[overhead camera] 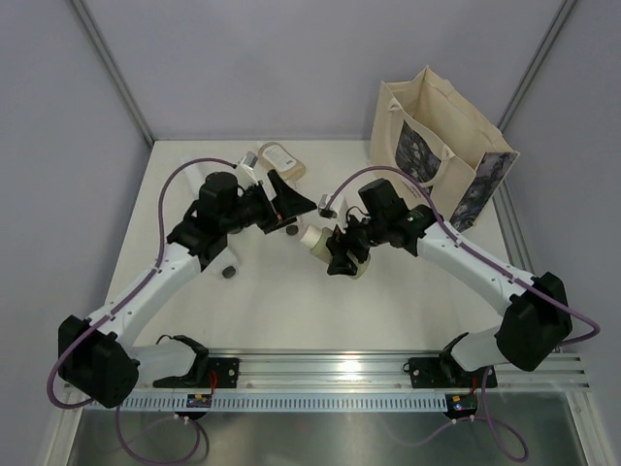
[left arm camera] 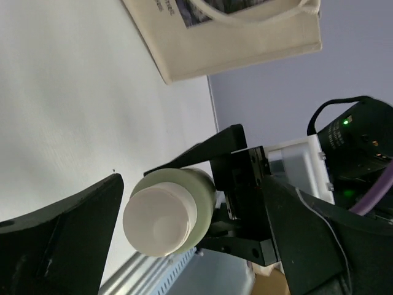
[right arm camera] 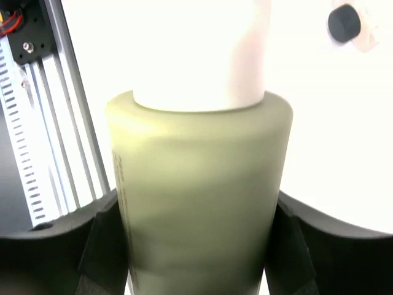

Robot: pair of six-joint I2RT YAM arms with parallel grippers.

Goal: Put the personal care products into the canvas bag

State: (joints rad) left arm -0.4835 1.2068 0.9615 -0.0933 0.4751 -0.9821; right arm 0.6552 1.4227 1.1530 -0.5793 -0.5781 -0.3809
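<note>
My right gripper is shut on the pale-green white-capped bottle, which it holds level above the middle of the table. In the right wrist view the bottle fills the frame, with a black finger pressed on each side. My left gripper is open just left of the bottle's cap. In the left wrist view the white cap faces the camera between my spread left fingers, apart from both. The canvas bag stands upright at the back right, also in the left wrist view.
A beige pouch lies at the back, behind the left arm. A small black-capped bottle lies beside the left arm, and another dark cap shows on the table. A metal rail runs along the near edge.
</note>
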